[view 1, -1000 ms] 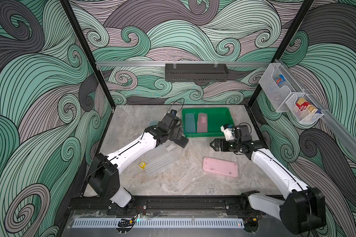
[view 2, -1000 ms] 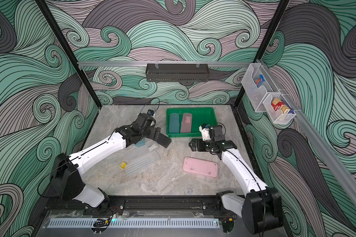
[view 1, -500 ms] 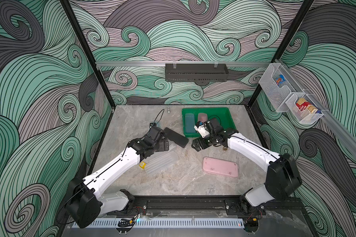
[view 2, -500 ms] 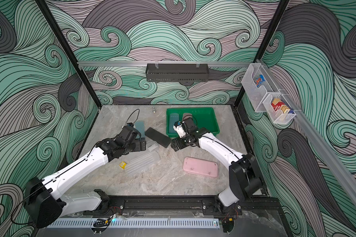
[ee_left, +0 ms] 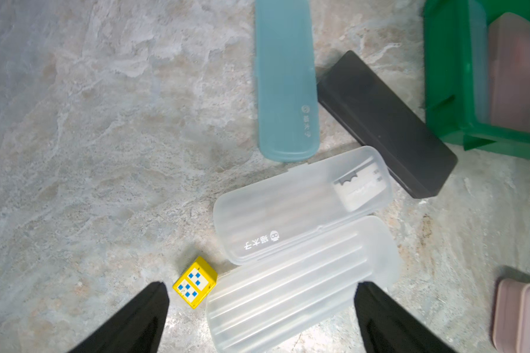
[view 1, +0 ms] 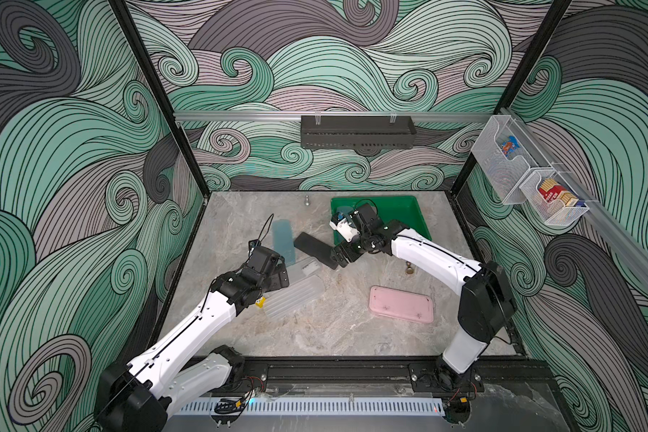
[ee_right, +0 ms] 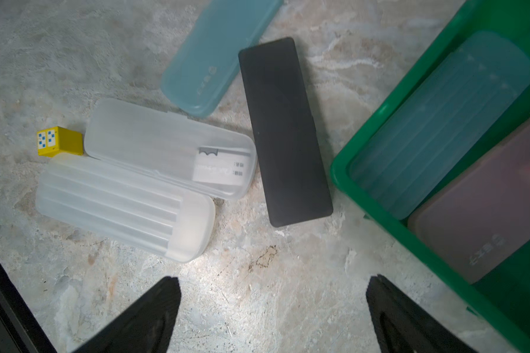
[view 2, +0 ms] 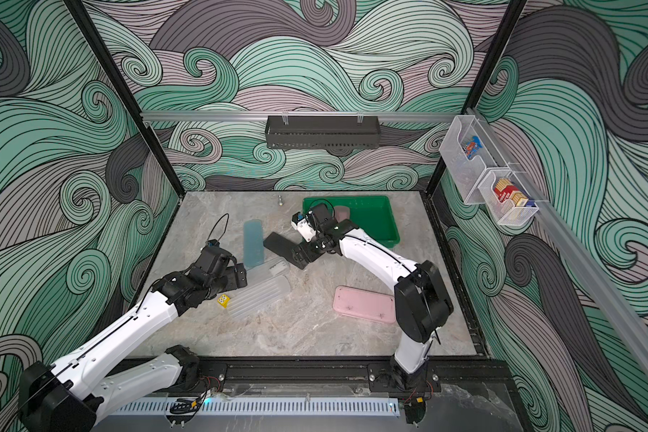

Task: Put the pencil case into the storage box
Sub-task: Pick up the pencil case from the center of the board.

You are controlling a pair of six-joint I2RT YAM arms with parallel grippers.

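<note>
Right gripper (ee_right: 274, 278) and left gripper (ee_left: 260, 282) are both gaping wide, holding nothing. The black pencil case (view 1: 315, 250) lies flat on the table (view 1: 333, 336) just beside the storage box (view 1: 397, 213), outside it. 2 are already inside: a teal case (ee_right: 441, 122) and a pinkish case (ee_right: 487, 198).

Left pincer (ee_left: 260, 284) and right pincer (ee_right: 274, 278) agape, empty.

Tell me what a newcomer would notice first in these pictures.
The bright green plastic storage box sits back right on the table, holding two translucent cases. Beside it lies a flat black rectangular pencil case, with the open right gripper close by; a pale pink flat case lies nearer the front.
</note>
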